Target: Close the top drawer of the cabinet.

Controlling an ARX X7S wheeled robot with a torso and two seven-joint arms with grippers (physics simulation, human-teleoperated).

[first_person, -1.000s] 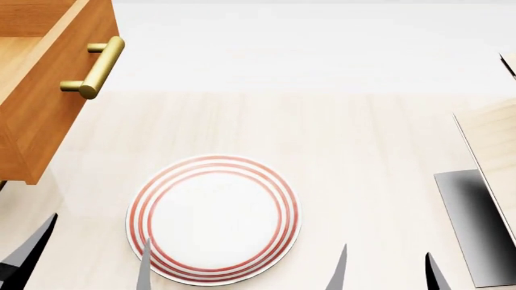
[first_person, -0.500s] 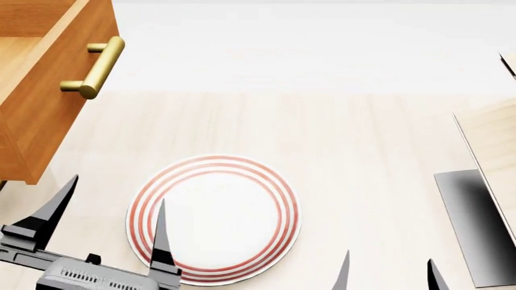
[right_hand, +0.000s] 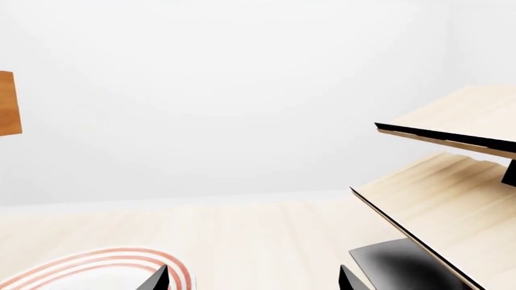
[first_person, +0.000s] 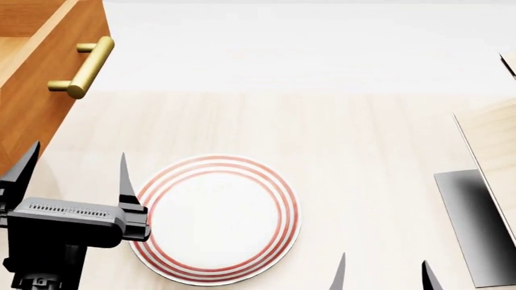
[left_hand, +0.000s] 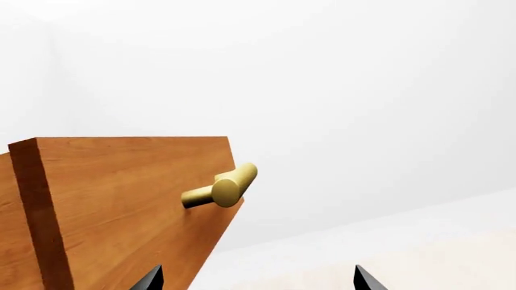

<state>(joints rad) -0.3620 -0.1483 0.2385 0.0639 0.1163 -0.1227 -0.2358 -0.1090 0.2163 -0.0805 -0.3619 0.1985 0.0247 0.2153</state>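
- Left claw: fingers apart, empty, above the desk beside the plate.
- Right claw: only its tips show, apart, holding nothing.
- Top drawer: pulled out, far left, ahead of the left claw; brass handle facing the desk.
- Advice: press the flat front squarely near the handle, pushing along the slide, not sideways.
- Hidden: the cabinet body and lower drawers lie outside every view; the drawer's remaining travel cannot be judged.
- The pale rack is cut off.

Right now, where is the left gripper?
In the head view, the left gripper is at lower left, open, between the top drawer and the plate, below the brass handle.
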